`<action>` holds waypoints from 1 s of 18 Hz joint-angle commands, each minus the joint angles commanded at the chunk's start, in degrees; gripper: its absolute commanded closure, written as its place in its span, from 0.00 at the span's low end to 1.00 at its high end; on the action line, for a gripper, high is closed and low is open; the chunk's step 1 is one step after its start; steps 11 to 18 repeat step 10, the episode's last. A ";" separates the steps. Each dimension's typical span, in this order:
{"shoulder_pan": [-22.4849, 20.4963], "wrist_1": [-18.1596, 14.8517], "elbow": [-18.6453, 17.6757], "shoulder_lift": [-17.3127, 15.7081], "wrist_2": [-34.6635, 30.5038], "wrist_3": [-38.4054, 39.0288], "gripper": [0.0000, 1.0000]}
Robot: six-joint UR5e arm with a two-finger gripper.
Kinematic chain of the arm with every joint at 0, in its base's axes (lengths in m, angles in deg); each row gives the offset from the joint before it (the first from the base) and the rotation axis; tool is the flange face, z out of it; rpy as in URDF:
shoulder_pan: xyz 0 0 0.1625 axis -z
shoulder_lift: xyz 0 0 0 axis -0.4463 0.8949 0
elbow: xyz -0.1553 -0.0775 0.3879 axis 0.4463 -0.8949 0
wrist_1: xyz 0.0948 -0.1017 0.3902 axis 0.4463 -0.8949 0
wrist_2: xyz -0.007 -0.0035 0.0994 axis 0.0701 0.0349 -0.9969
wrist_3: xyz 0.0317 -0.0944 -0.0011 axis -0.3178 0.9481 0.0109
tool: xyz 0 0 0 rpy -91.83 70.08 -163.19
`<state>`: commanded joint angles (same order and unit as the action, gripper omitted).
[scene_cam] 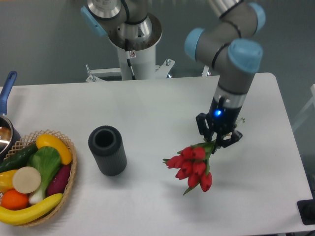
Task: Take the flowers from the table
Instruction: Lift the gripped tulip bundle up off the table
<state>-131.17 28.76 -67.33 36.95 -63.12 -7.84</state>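
Note:
The flowers [193, 166], red tulip buds with green leaves, hang from my gripper [217, 140] with the buds pointing down and to the left. The gripper is shut on the stems, which are hidden between the fingers. The bunch looks lifted off the white table [147, 103], with its shadow on the tabletop below it.
A dark ribbed cylinder vase [107, 150] stands upright left of the flowers. A wicker basket [71, 167] of fruit and vegetables sits at the table's front left. A pot with a blue handle [7, 88] is at the left edge. The robot's base [132, 44] is behind the table.

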 joint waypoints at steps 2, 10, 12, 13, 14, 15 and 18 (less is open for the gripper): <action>0.09 0.00 0.09 -1.50 4.38 2.10 0.71; -0.35 0.09 -0.26 -3.79 11.00 6.07 0.71; -0.35 0.09 -0.26 -3.79 11.00 6.07 0.71; -0.35 0.09 -0.26 -3.79 11.00 6.07 0.71; -0.35 0.09 -0.26 -3.79 11.00 6.07 0.71; -0.35 0.09 -0.26 -3.79 11.00 6.07 0.71; -0.35 0.09 -0.26 -3.79 11.00 6.07 0.71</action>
